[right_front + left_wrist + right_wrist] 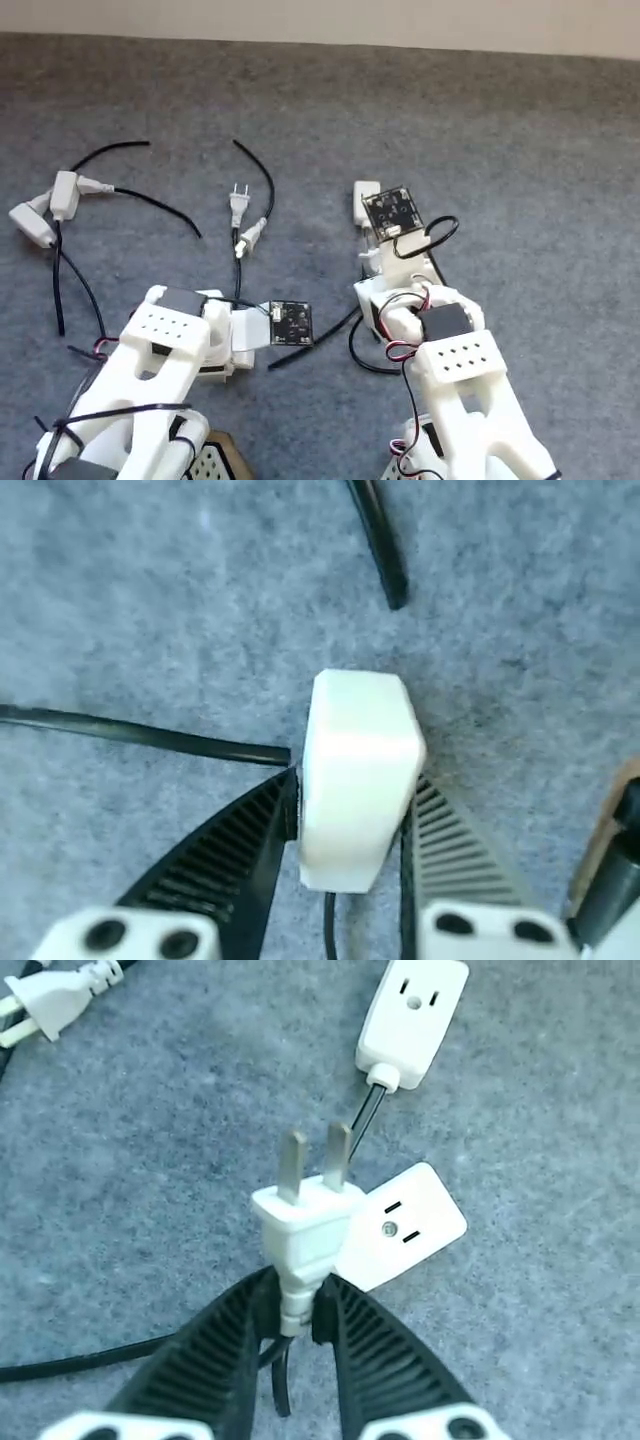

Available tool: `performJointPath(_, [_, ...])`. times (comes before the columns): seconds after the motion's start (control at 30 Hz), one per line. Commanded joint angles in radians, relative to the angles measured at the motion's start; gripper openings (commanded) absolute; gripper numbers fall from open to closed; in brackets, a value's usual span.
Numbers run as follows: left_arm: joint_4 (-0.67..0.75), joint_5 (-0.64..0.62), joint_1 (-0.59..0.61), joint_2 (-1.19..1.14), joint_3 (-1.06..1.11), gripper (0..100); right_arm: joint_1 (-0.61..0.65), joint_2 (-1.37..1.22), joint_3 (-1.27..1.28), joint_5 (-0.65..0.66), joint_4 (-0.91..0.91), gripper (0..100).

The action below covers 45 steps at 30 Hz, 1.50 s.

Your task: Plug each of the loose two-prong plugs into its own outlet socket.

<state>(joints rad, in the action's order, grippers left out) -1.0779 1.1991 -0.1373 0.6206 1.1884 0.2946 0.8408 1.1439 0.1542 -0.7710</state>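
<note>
My right gripper (297,1285) is shut on the rear of a white two-prong plug (300,1225), whose prongs point away from the wrist. A white outlet socket (400,1228) lies face up on the carpet right beside that plug, and a second socket (412,1005) lies farther off. My left gripper (355,780) is shut on a white outlet block (355,780) with a black cable; the block's face is hidden. In the high view two loose plugs (238,200) (250,238) lie between the arms, and a socket (366,200) sits just beyond the right arm's camera board.
Grey carpet covers the whole floor. A cluster of white sockets (50,210) with black cables (80,280) lies at the far left. Another loose plug (50,1005) appears at the right wrist view's corner. A black cable end (385,560) lies beyond the left gripper.
</note>
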Motion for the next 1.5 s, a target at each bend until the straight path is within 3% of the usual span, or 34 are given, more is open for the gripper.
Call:
performJointPath(0.0, [0.014, 0.008, 0.010, 0.012, -0.010, 17, 0.012, 0.015, -0.004, 0.012, 0.010, 0.5])
performJointPath(0.33, [-0.011, -0.112, -0.031, -0.007, -0.366, 17, 0.012, 0.015, -0.004, 0.012, 0.010, 0.5])
performJointPath(0.53, [0.009, -0.192, -0.102, -0.269, -0.510, 17, 0.012, 0.015, -0.004, 0.012, 0.010, 0.5])
performJointPath(0.73, [0.008, -0.213, 0.035, -0.469, -0.650, 17, 0.010, 0.015, -0.004, 0.014, 0.010, 0.5])
performJointPath(1.0, [0.008, -0.084, 0.260, -0.306, -0.564, 17, 0.010, 0.015, -0.004, 0.015, 0.010, 0.5])
performJointPath(1.17, [0.015, -0.052, 0.249, -0.259, -0.361, 17, 0.010, 0.015, -0.004, 0.015, 0.010, 0.5])
performJointPath(1.47, [-0.028, -0.120, 0.228, -0.093, -0.325, 18, 0.010, 0.015, -0.004, 0.015, 0.010, 0.5])
